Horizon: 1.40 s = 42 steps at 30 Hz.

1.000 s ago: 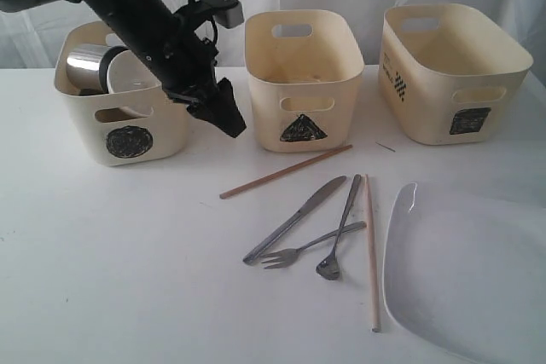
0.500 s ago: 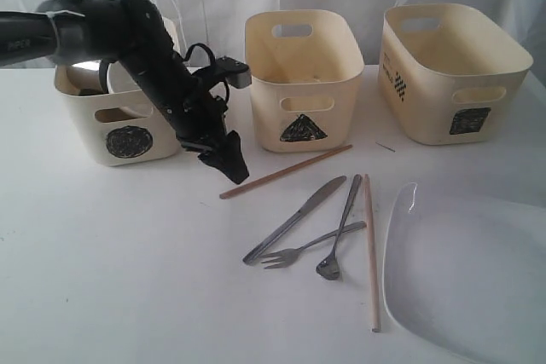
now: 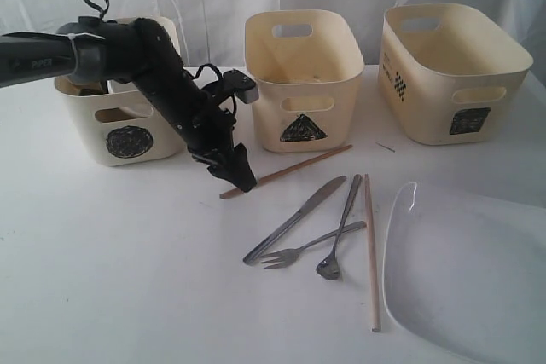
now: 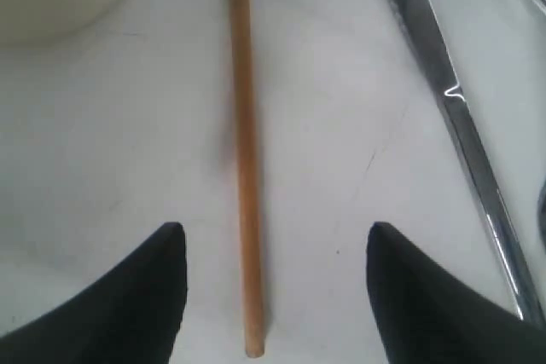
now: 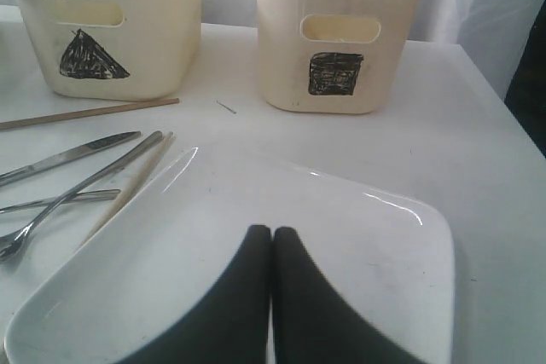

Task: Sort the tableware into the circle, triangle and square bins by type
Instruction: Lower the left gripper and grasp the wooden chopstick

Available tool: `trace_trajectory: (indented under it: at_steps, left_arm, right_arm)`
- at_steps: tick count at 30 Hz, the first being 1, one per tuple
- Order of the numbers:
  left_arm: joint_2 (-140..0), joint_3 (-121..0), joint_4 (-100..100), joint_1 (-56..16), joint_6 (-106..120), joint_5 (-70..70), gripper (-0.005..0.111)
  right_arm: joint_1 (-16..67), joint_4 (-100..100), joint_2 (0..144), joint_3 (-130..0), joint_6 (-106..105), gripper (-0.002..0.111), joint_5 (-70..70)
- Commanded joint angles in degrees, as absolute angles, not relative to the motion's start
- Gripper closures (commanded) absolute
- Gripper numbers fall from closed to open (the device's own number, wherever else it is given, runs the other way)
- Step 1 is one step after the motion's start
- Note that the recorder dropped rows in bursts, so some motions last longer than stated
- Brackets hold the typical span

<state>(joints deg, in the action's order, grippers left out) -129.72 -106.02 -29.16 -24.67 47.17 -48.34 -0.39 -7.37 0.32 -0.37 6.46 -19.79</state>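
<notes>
Left pincer (image 4: 275, 229) is part open and empty, straddling the chopstick (image 4: 244, 168) at centre frame (right pincer (image 5: 271, 240) is shut), so I'd drop straight down and pinch gently.

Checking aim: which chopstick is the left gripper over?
The slanted chopstick near the triangle bin, framed by the left gripper; the other chopstick lies beside the plate.
</notes>
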Motion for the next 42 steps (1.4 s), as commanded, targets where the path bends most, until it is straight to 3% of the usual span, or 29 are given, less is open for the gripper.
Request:
trace_trajectory:
  at_steps: [1, 16, 22, 24, 42]
  left_arm:
    - [-130.52, -105.71, -28.6, -26.0, 48.74, -49.16, 0.042]
    - [-133.35, -105.93, -22.63, -27.59, 51.06, -46.76, 0.049]
    - [-133.35, -105.93, -19.19, -27.59, 50.77, -50.09, 0.087]
    - [-133.35, -105.93, -16.55, -27.59, 48.94, -50.29, 0.095]
    - [-132.42, -105.93, -15.02, -28.04, 38.52, -57.77, 0.107]
  right_arm:
    - [-0.57, -7.29, 0.0, 0.0, 6.19, 0.108, -19.65]
    - [-0.57, -7.29, 0.0, 0.0, 6.19, 0.108, -19.65]
    - [-0.57, -7.29, 0.0, 0.0, 6.19, 0.108, -19.65]
    - [-0.57, -7.29, 0.0, 0.0, 6.19, 0.108, -19.65]
    - [-0.57, -7.29, 0.0, 0.0, 6.19, 0.108, -19.65]
